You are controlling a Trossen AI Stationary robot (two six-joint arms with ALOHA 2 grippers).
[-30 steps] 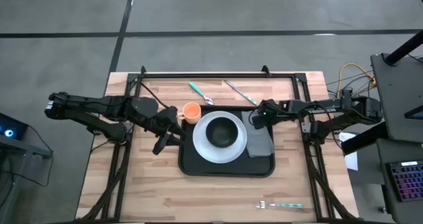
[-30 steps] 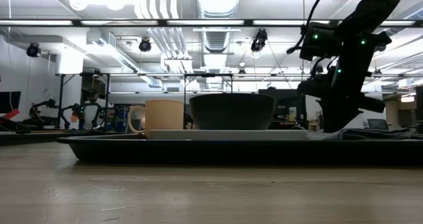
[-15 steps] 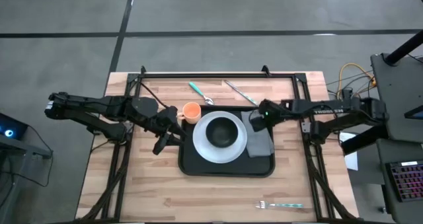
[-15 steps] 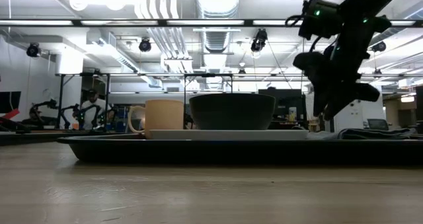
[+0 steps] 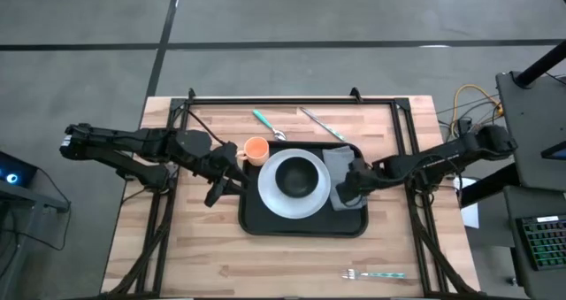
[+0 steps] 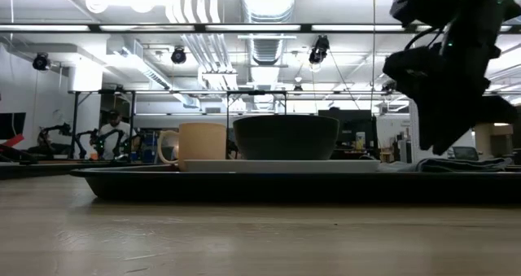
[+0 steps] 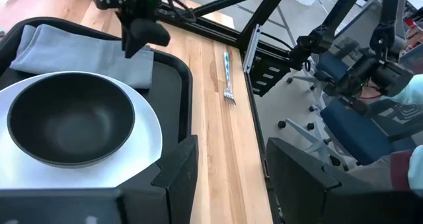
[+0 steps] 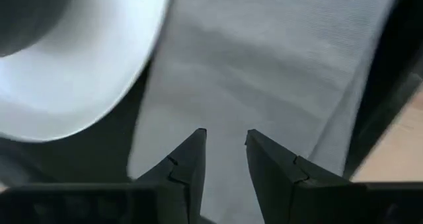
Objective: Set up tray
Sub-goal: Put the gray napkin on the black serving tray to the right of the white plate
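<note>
The big light wooden table (image 5: 292,247) holds everything. On its middle sits the large black rectangular tray with rounded corners and a raised rim (image 5: 301,223).

On the tray is a round white plate (image 5: 276,203), and a dark round bowl (image 5: 297,177) sits on the plate. A folded grey cloth napkin (image 5: 340,163) lies on the tray, just beside the plate on the right arm's side.

The right pincer (image 5: 348,190) is over the napkin, near the tray's edge. In the right wrist view its two dark fingers (image 8: 188,164) point at the napkin with a small gap between them, and they hold nothing.

The left pincer (image 5: 221,178) waits over the table just beside the tray's other end. Its fingers (image 7: 175,174) are apart and hold nothing.

A small orange cup (image 5: 255,149) stands near the tray's far corner. Past the tray lie a spoon with a teal handle (image 5: 268,124) and a silver knife (image 5: 320,124). A fork with a teal handle (image 5: 376,274) lies near the table's front edge, well apart from the tray.
</note>
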